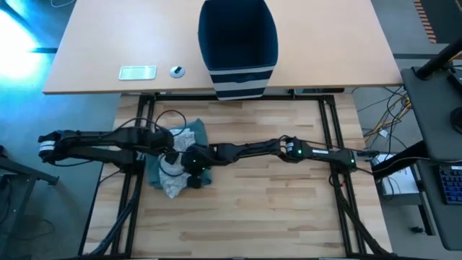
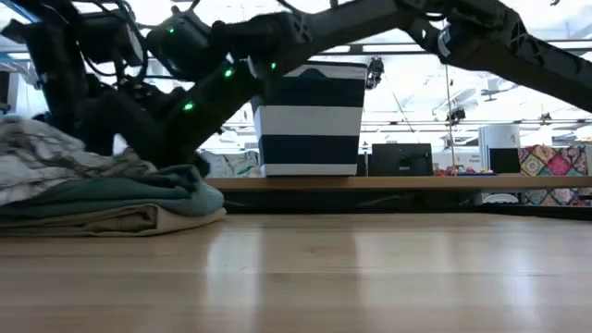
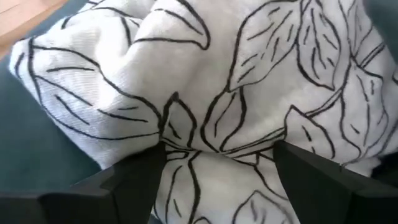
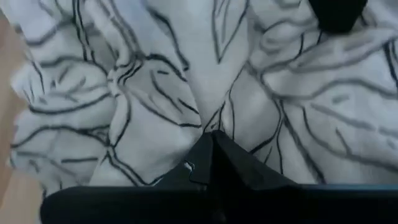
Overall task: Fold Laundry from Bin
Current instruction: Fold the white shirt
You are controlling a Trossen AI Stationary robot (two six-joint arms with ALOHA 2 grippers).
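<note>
The laundry lies in a pile at the table's left (image 1: 173, 162): a beige piece (image 2: 102, 220) at the bottom, teal cloth (image 2: 120, 196) on it, and a white cloth with black leaf outlines (image 3: 205, 74) on top. My left gripper (image 3: 217, 180) stands open just over a hump of the white cloth, one finger on either side; whether it touches does not show. My right gripper (image 4: 211, 146), reaching in from the right, is shut on the same white cloth. The navy bin (image 1: 238, 43) with white stripes stands on the far table's near edge. My right gripper pinches the white leaf-print cloth (image 4: 205, 118) between its two shut fingertips. Creases in the cloth run toward the tips. The fingers come slanting down from the table's right side. The cloth lies on the pile, and its own folds hide how many layers are pinched.
A small white flat device (image 1: 137, 71) and a small round object (image 1: 177, 71) lie on the far table, left of the bin. Black frame bars (image 1: 328, 130) border the wooden table. Bare wood (image 1: 274, 209) stretches to the right of the pile and toward the near edge.
</note>
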